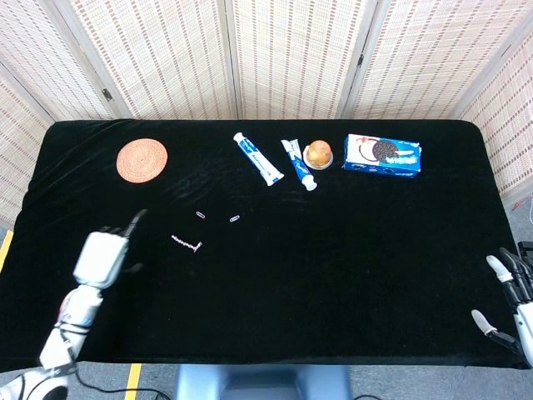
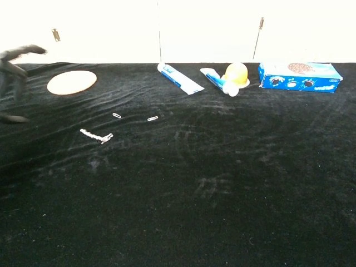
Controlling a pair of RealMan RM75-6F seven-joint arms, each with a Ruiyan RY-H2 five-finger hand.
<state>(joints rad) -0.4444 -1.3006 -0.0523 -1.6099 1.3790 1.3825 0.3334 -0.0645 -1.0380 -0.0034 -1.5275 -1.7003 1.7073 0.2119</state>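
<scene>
paper clip chain (image 1: 186,243), apart from left hand (image 1: 102,257) fingers (image 1: 135,218)

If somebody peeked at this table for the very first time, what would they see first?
Probably the bright blue cookie box at the back right of the black table, with an orange cup and two toothpaste tubes to its left. Next, the round woven coaster at the back left. Near the front left, the left hand hovers empty beside a paperclip chain.

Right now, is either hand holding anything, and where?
Nothing is held. The left hand is open, apart from the silver chain of paper clips lying on the black cloth. The right hand at the table edge holds nothing.
</scene>
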